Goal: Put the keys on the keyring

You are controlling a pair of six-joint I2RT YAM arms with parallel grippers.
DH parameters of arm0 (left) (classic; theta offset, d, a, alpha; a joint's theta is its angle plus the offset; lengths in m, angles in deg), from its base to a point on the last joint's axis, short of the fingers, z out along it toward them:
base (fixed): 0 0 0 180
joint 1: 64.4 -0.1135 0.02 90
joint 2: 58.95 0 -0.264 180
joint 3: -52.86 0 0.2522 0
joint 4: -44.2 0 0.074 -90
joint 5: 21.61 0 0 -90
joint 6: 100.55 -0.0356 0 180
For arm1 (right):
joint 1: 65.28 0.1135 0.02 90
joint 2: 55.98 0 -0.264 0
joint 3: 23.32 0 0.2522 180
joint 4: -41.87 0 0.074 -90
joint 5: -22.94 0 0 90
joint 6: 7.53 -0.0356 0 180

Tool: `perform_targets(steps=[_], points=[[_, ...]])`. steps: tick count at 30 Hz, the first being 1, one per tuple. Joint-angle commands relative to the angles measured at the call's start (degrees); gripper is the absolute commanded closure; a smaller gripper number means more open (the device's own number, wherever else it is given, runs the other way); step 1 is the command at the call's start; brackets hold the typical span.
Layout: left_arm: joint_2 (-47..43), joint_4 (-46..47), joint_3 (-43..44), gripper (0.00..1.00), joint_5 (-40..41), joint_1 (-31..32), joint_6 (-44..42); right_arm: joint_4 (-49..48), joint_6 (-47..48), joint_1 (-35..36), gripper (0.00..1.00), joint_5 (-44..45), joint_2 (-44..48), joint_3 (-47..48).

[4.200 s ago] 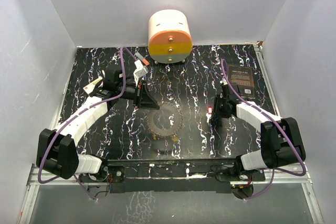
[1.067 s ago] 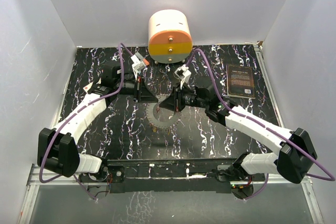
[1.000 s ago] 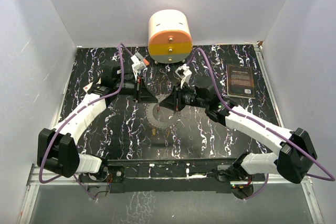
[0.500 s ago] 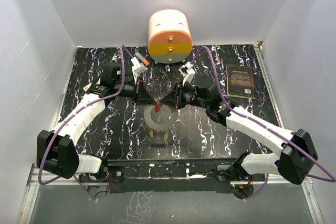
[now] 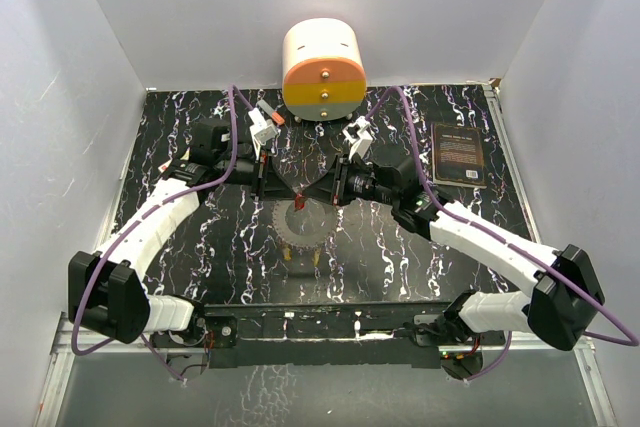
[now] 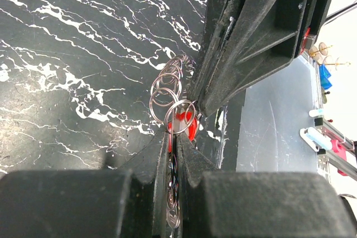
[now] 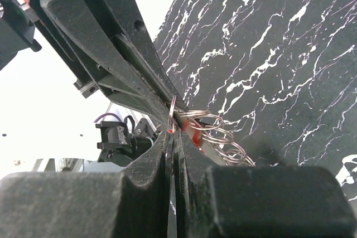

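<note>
**Threading stage, overhead and wrist views.** The left gripper (image 5: 291, 190) and right gripper (image 5: 311, 190) meet tip to tip just above the centre of the overhead frame, both with jaws closed. A small red key (image 5: 298, 205) hangs directly below their meeting point, at the upper edge of the flat whitish-silver keyring with a toothed rim (image 5: 305, 237). The keyring hangs at mid-frame above the black marbled tabletop (image 5: 200, 247). In the wrist views the rim resolves into a chain of small wire loops (image 6: 165, 92). The left gripper is clamped on one loop, and the right gripper appears clamped on the red key, which is partly hidden between the fingers. Two yellow keys (image 5: 287, 255) hang from the keyring, already mounted. A cream-and-orange round drawer unit (image 5: 322, 72) stands at upper centre, well apart. The step in hand is judged to be passing the red key onto a loop. The next move calls for a fine, aligned slide along the wire while the left gripper steadies the loop.
</note>
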Motion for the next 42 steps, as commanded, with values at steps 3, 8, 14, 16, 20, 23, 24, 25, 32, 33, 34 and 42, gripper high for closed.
perform_targets(steps=[3,8,14,16,20,23,24,25,32,33,34,42], points=[[-3.1,-0.6,2.7,1.00,-1.5,-0.2,-1.0,-5.9,-5.4,-0.5,0.92,-2.2,-1.3,1.7],[-3.0,-0.7,2.8,1.00,-1.8,-0.2,-1.1,-7.8,-8.4,-0.8,0.92,-2.3,-1.1,0.5],[-3.0,-0.7,2.5,1.00,-1.8,-0.2,-1.2,-9.9,-12.0,-1.4,0.92,-2.2,-0.7,-1.0],[-3.0,-0.8,2.5,1.00,-1.6,-0.2,-1.3,-11.1,-13.8,-1.8,0.92,-2.6,-0.8,-1.9],[-3.1,-1.9,2.7,1.00,-0.9,-0.2,-2.7,-13.5,-17.1,-2.9,0.92,-3.8,-0.4,-4.1],[-3.3,-3.1,3.1,1.00,-0.2,-0.2,-4.3,-13.7,-18.2,-3.7,0.92,-4.2,0.3,-4.9],[-3.4,-3.4,3.2,1.00,0.1,-0.2,-4.7,-13.7,-18.5,-4.0,0.92,-4.3,0.6,-5.1],[-3.4,-3.8,3.3,1.00,0.3,-0.2,-5.3,-13.8,-18.8,-4.2,0.92,-4.5,0.7,-5.3],[-3.5,-5.2,3.1,1.00,2.2,-0.2,-7.8,-13.8,-20.3,-5.2,0.92,-5.8,1.4,-5.9],[-3.5,-5.3,3.1,1.00,2.2,-0.1,-7.9,-13.8,-20.5,-5.3,0.92,-5.9,1.5,-6.0],[-3.5,-5.3,3.1,1.00,2.2,-0.2,-7.9,-13.8,-20.5,-5.3,0.92,-5.9,1.4,-6.1],[-3.4,-5.2,3.1,1.00,2.0,-0.1,-7.9,-16.7,-21.9,-5.3,0.92,-6.8,0.8,-8.1]])
